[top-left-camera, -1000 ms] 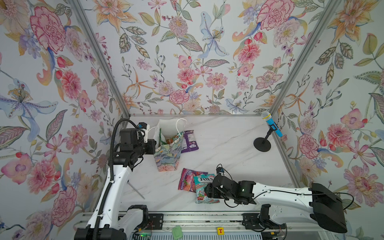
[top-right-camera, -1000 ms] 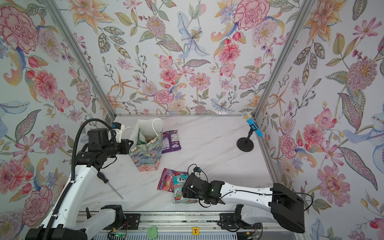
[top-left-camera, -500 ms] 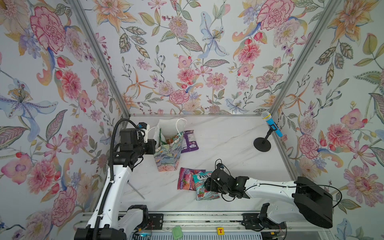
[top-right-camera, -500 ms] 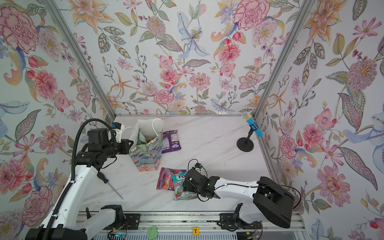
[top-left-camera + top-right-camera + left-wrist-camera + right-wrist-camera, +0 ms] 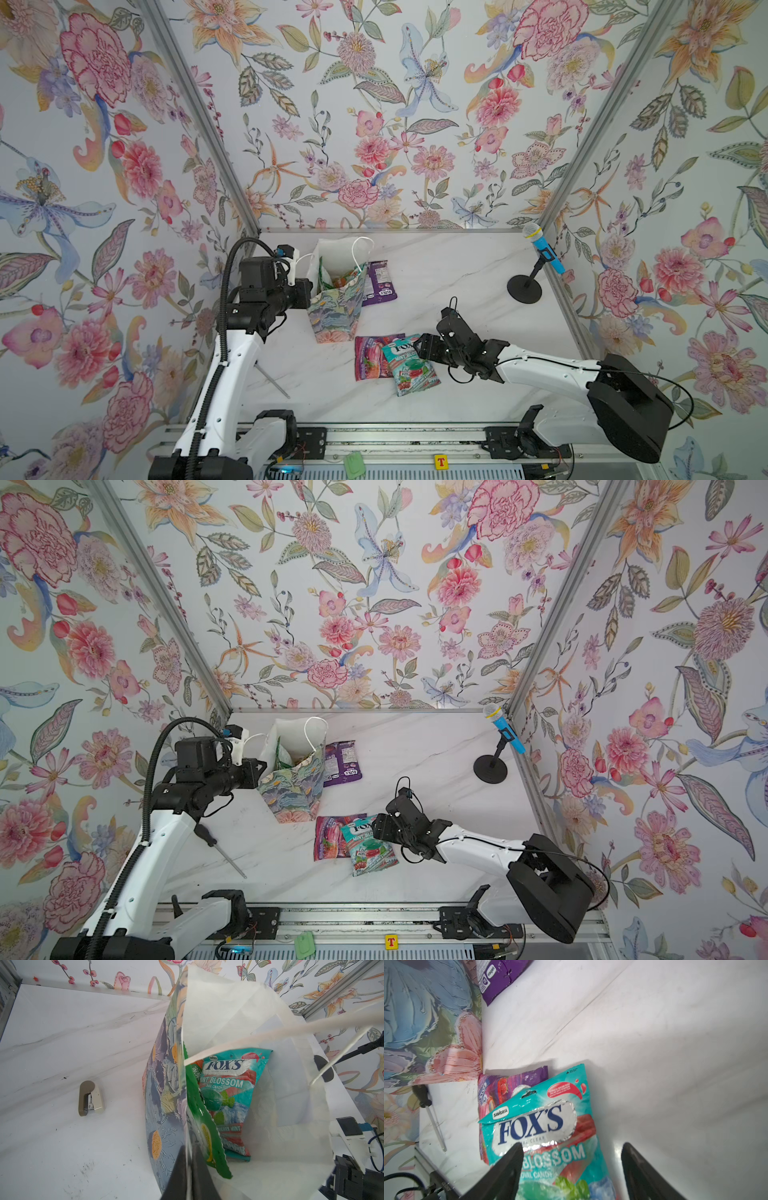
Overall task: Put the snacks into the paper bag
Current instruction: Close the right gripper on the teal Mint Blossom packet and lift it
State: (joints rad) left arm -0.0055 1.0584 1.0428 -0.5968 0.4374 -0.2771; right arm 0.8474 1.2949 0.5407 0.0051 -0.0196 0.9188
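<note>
Right fingers (image 5: 506,1174) have slid forward over the mint pouch (image 5: 409,365), spread wide and grasping nothing. Left fingers (image 5: 204,1180) are clenched on the paper bag (image 5: 334,307) wall, holding it open. Inside lie a teal pouch (image 5: 226,1095) and a green pouch (image 5: 197,1113); any others are hidden. Three snacks remain on the surface (image 5: 457,270): the mint pouch, the berry pouch (image 5: 368,357) it overlaps, and a purple pouch (image 5: 379,282) just beside the bag.

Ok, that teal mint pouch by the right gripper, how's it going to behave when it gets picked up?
The teal mint pouch looks glossy and crinkled, so it will probably flex and droop from a pinch, and may slip. It overlaps the berry pouch, so lifting could nudge that one.
</note>
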